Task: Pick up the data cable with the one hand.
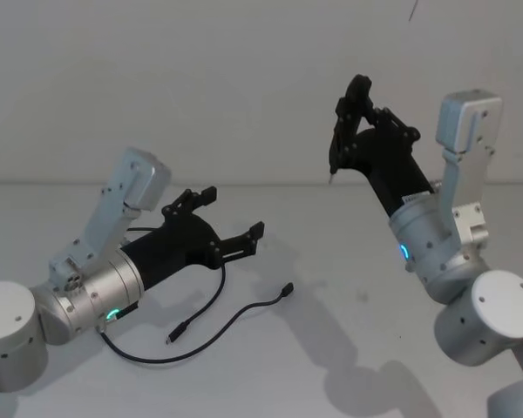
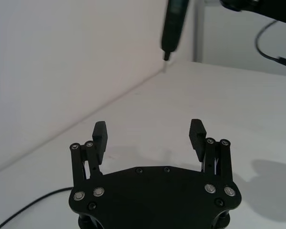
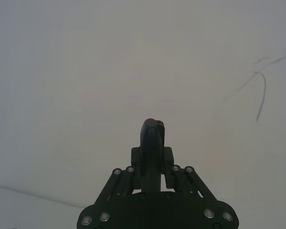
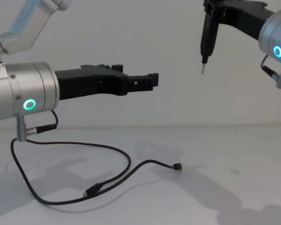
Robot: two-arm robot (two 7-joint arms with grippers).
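Soft, even light from above falls on the white desk (image 1: 331,226). Pale, soft-edged shadows (image 1: 357,357) of both arms lie on it. In the right wrist view the right hand (image 3: 152,157) and its pointed tool (image 3: 152,131) stand as dark silhouettes against a dim grey wall (image 3: 86,71). The green ring (image 4: 29,104) and blue ring (image 4: 277,51) glow brightly.

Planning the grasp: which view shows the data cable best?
Chest view: the data cable shows nearly whole, both plugs visible. Head view hides part under the open left pincer; left wrist view catches one short stretch.
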